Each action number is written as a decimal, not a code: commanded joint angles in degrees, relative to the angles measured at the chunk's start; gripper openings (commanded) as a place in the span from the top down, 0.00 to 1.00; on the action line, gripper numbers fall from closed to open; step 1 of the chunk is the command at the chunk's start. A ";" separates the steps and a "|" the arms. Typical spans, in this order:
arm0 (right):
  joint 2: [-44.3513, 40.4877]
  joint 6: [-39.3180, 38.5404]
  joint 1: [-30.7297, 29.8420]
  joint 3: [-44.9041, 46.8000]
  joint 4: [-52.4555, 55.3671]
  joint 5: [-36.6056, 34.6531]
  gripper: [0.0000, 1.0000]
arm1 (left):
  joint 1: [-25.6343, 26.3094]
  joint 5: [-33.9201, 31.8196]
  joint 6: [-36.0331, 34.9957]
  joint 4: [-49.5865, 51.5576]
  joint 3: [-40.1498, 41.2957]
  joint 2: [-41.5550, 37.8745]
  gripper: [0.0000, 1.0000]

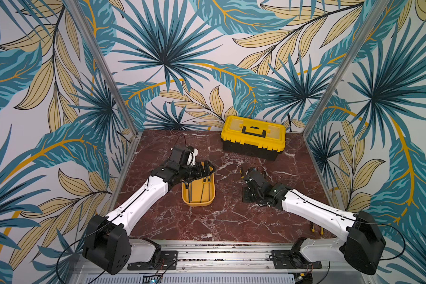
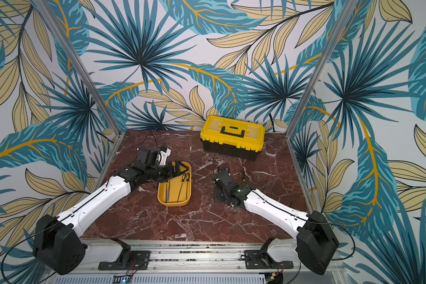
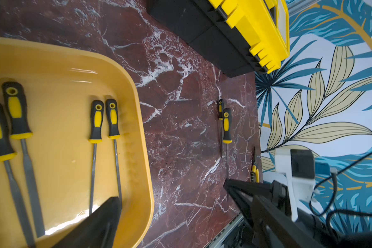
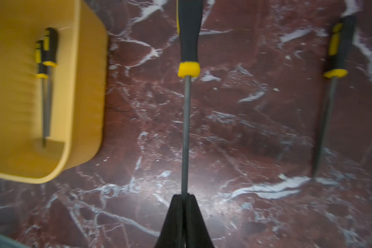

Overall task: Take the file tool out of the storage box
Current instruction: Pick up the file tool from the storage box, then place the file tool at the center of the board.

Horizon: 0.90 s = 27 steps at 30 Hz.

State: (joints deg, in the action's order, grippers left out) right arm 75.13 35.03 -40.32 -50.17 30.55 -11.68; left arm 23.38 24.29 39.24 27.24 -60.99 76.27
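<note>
Left tool [image 3: 170, 194] spread wide above storage box [image 3: 138, 128]; right tool [image 4: 182, 196], low beside it, clamps file [image 4: 186, 128] shaft.

We overlook whole table [image 1: 207, 221] from high front in both top views; wrist views sit close, sharing storage box [image 3: 60, 90].

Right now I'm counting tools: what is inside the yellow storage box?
Four black-and-yellow-handled files lie in the storage box: two wide, two thin. The open left gripper covers the thin pair's tips with one finger.
</note>
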 commanded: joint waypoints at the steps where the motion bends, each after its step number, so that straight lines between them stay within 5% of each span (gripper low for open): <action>1: -0.96 -2.36 2.58 2.42 4.20 -5.13 1.00 | -0.36 -0.27 -4.50 3.91 -1.98 -2.79 0.00; 13: 5.88 -7.91 11.50 2.68 3.28 -6.23 1.00 | -0.27 -1.81 -4.76 4.93 0.95 -6.66 0.00; 27: 12.45 -10.68 13.59 0.34 1.17 -4.13 1.00 | -0.24 -2.98 -4.62 4.71 3.69 -7.01 0.00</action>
State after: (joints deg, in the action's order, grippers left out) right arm 86.74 25.41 -26.98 -48.77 32.64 -16.12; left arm 23.38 22.46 35.38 31.94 -59.27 70.41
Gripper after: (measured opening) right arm 0.084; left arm 0.999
